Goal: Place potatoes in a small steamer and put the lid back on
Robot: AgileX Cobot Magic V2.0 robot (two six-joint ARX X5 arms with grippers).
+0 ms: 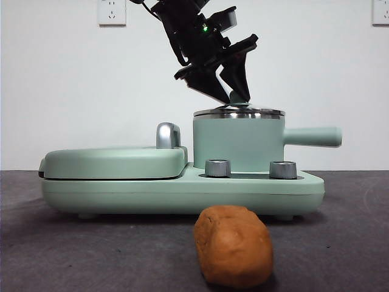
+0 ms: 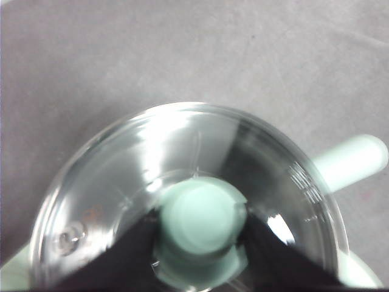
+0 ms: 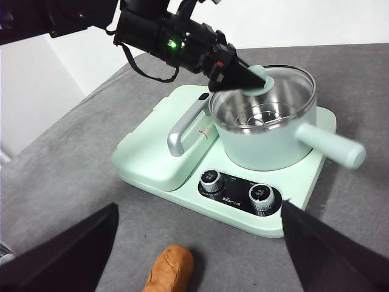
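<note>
The small steamer (image 1: 238, 143) is a mint-green pot standing on the right side of a green cooker base, its long handle (image 1: 313, 136) pointing right. The clear glass lid (image 1: 239, 112) rests on its steel rim. My left gripper (image 1: 235, 91) comes down from above and is shut on the lid's green knob (image 2: 203, 219), one black jaw on each side. An orange-brown potato (image 1: 234, 245) lies on the grey table in front of the base. My right gripper (image 3: 199, 207) hovers open above the table, short of the potato (image 3: 170, 271), touching nothing.
A flat mint-green griddle (image 1: 115, 163) with a chrome handle (image 1: 168, 135) fills the left half of the base. Two steel dials (image 1: 217, 168) (image 1: 282, 169) stand on the base's front edge below the pot. A white wall rises behind.
</note>
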